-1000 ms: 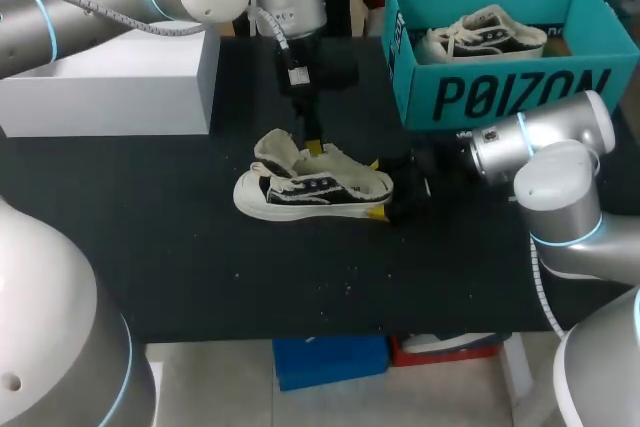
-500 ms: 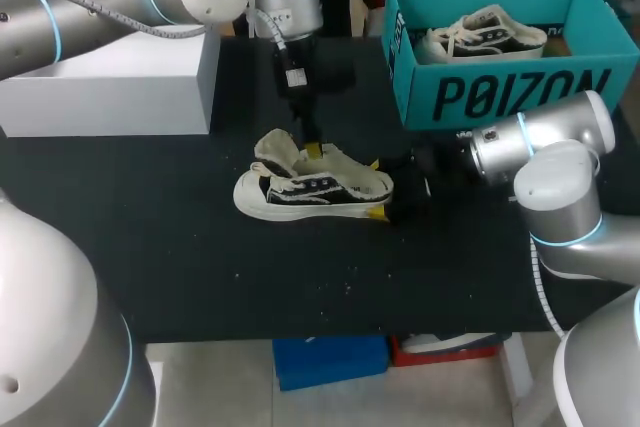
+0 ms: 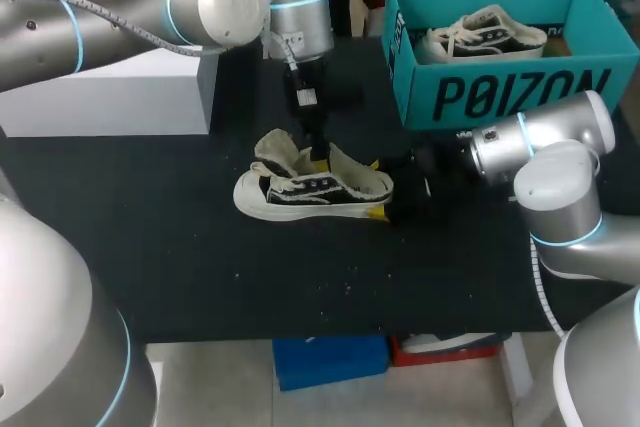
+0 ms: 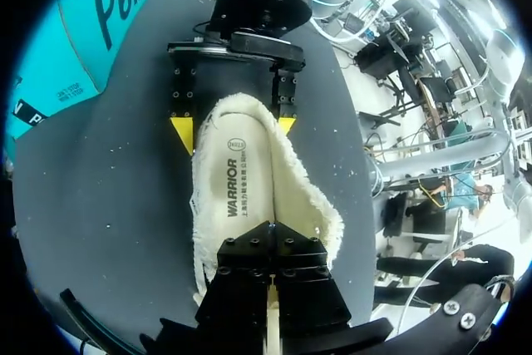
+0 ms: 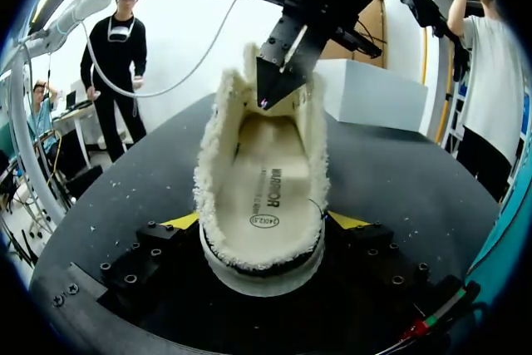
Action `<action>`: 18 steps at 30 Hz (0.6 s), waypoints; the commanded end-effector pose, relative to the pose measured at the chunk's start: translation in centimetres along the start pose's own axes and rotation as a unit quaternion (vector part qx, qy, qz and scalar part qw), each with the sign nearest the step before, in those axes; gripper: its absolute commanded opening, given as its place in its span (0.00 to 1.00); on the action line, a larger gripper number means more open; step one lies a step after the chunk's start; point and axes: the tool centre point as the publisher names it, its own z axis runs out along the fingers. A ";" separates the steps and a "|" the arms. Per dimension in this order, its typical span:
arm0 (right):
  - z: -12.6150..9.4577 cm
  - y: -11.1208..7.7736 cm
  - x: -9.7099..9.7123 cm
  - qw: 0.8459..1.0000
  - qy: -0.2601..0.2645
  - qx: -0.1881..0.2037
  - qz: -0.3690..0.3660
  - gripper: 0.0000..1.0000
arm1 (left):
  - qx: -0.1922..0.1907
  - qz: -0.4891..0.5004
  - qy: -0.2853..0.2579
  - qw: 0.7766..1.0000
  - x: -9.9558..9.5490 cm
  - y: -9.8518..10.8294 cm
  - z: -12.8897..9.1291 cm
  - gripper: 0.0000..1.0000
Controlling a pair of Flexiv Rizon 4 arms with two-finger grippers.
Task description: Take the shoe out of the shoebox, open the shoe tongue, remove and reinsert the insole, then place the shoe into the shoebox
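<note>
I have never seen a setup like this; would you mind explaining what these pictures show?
It is a robot with two arms at a black table. One picture looks down from above; the two round ones come from a camera on each wrist. A shoe stands on the table. The right gripper clamps its heel from both sides, while the left gripper points down into its opening; whether it grips anything there cannot be seen. Behind stand a teal shoebox holding a second shoe, and a white box.
</note>
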 end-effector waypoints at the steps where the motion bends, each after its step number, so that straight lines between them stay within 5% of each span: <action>1: 0.2 -0.2 -0.1 1.000 -0.002 0.000 0.001 0.00 | 0.002 0.000 0.000 1.000 -0.1 0.0 1.3 0.00; 18: 0.2 -0.2 -0.1 1.000 -0.002 0.000 0.001 0.00 | -0.015 0.007 -0.003 1.000 0.0 -0.1 4.7 0.00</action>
